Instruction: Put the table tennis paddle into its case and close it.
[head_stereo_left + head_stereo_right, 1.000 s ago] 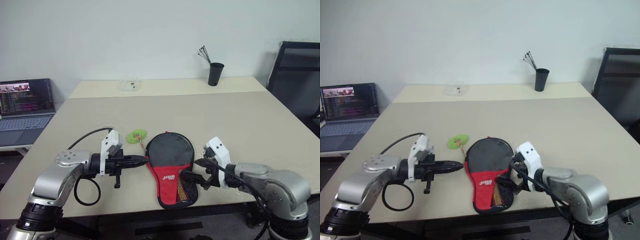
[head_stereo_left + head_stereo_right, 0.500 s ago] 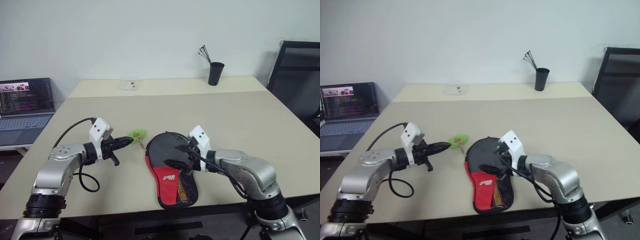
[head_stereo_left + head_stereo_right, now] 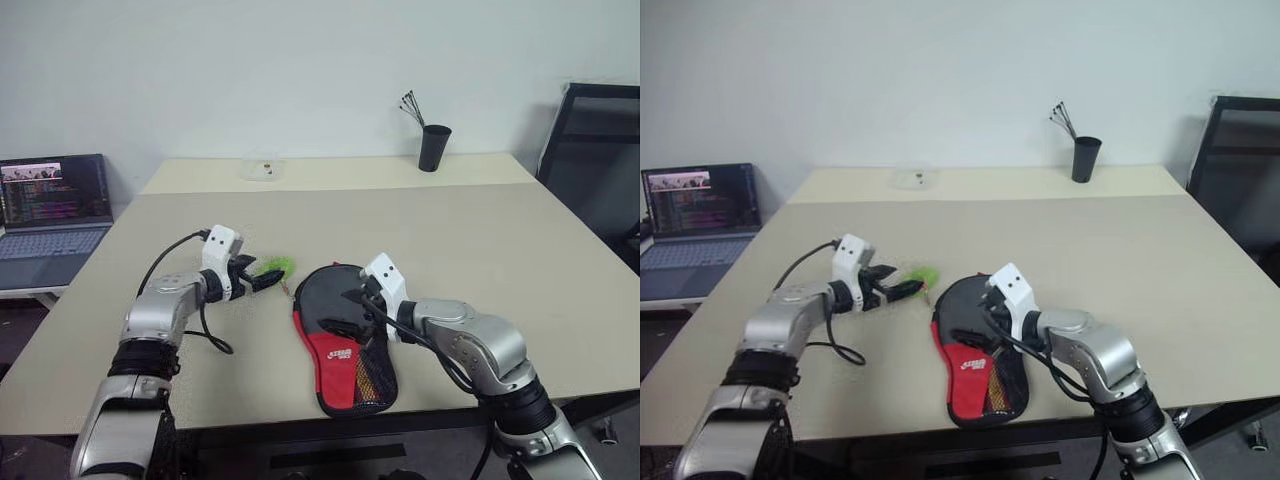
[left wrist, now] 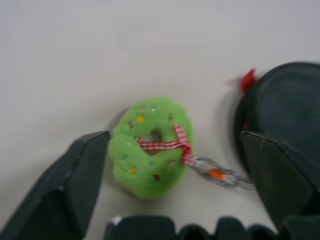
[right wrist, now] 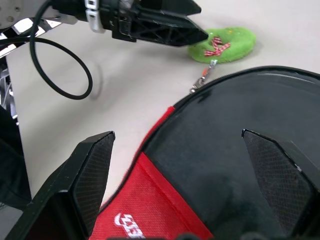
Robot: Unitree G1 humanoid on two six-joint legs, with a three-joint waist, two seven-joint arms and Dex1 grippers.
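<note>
Left eye view. The case (image 3: 340, 335), black fabric with a red section and a white logo, lies flat on the beige counter (image 3: 480, 240) near its front edge. A green plush tag (image 3: 274, 267) lies just beside the round end of the case, joined to it by a short metal chain. The left gripper (image 3: 262, 279) points at this tag, fingers spread wide, holding nothing. The right gripper (image 3: 352, 312) hovers over the black part of the case, also spread wide and empty. A black cup (image 3: 431, 148) with thin sticks stands at the far side of the counter, well apart; a laptop (image 3: 52, 215) sits on a separate surface at the robot's left, and a dark chair (image 3: 595, 150) stands at the right.

Right eye view. The same arrangement appears, with the case between the two arms.

Left wrist view. The two black fingers (image 4: 70, 185) stand wide apart on either side of the green plush tag, which carries a red-and-white ribbon; neither finger touches it. The chain runs to the black rim of the case.

Right wrist view. The fingers (image 5: 85, 180) stand wide above the case, straddling its black and red panels. The left gripper's tips reach the tag. The table tennis paddle cannot be made out in any view.
</note>
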